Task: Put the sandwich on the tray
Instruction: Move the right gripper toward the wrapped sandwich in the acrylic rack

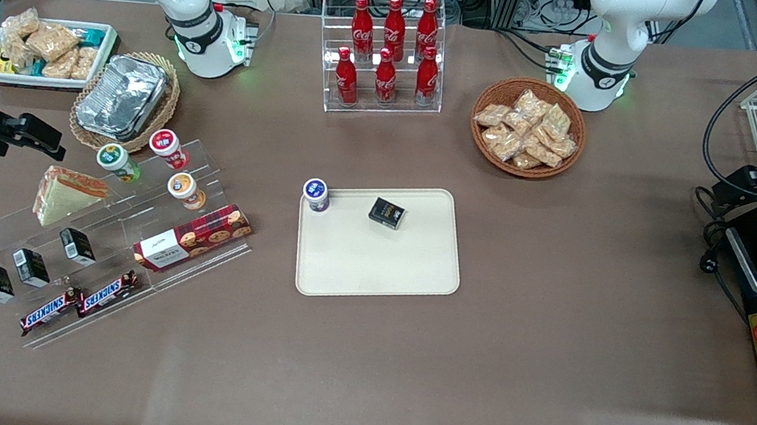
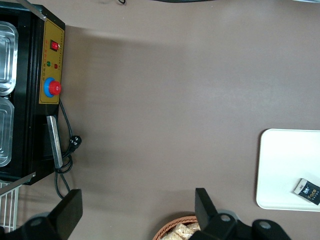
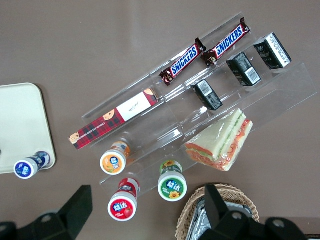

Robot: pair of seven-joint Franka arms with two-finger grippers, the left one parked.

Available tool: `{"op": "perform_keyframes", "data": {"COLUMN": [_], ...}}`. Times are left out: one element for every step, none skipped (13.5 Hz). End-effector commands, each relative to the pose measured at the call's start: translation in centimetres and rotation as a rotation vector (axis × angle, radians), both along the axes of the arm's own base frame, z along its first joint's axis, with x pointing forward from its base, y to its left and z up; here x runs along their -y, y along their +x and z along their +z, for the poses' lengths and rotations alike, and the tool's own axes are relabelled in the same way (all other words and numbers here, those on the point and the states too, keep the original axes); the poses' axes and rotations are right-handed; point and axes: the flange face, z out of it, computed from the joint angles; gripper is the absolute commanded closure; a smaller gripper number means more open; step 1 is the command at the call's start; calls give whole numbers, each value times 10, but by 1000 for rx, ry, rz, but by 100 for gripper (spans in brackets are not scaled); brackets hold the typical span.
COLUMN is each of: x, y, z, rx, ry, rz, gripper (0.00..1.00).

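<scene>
**Sandwich not yet picked; end effector open above display rack**

Front view: The sandwich [image 1: 66, 194] lies on the upper step of a clear rack [image 1: 100, 243] toward the working arm's end of the tabletop [image 1: 555, 299]. The end effector [image 1: 34, 133] hangs well above and beside it, farther from the camera, with nothing in it. The tray [image 1: 378, 241] sits mid-tabletop, well apart from the sandwich, and already carries a small cup [image 1: 315, 195] at one corner and a dark box [image 1: 388, 213].

Left wrist view: The tray's edge [image 2: 280, 170], the box [image 2: 306, 190], an oven and part of a basket show. Nothing relevant to the pick.

Right wrist view: The two fingers [image 3: 75, 210] stand wide apart, empty. The sandwich [image 3: 220, 142] rests on the rack step, near a green-lidded cup [image 3: 172, 186] and a foil tray in a basket [image 3: 215, 220].

Risks, as judged: The wrap looks slick and the bread soft, so a hard grip could crush it and a light one could let it slip in transit. The sloped rack step leaves little clearance; a low approach could strike the acrylic or knock the nearby cups over. At the tray, a careless set-down could land on the box or the cup.
</scene>
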Motion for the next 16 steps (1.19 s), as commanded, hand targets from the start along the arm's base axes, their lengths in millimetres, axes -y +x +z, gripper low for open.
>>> {"op": "perform_keyframes", "data": {"x": [-1, 0, 0, 1, 3, 6, 11, 16, 28, 34, 44, 57, 62, 76, 84, 89], "y": [6, 6, 6, 6, 6, 6, 8, 11, 12, 15, 16, 19, 21, 22, 22, 23], "z": [4, 4, 5, 5, 4, 4, 0, -7, -13, -18, -21, -26, -29, -36, -39, -46], "rx": [15, 18, 20, 18, 16, 15, 7, -6, -16, -21, -21, -19, -13, -22, -30, -40], "ry": [-22, -22, -24, -23, -25, -26, -29, -31, -35, -38, -42, -45, -46, -47, -39, -44], "rz": [-5, -8, -11, -42, -120, -186, -224, -253, -309, -371, -429, -478, -507, -555, -611, -678], "gripper": [0, 0, 0, 0, 0, 0, 0, 0, 0, 0, 0, 1, 1, 1, 1, 1]}}
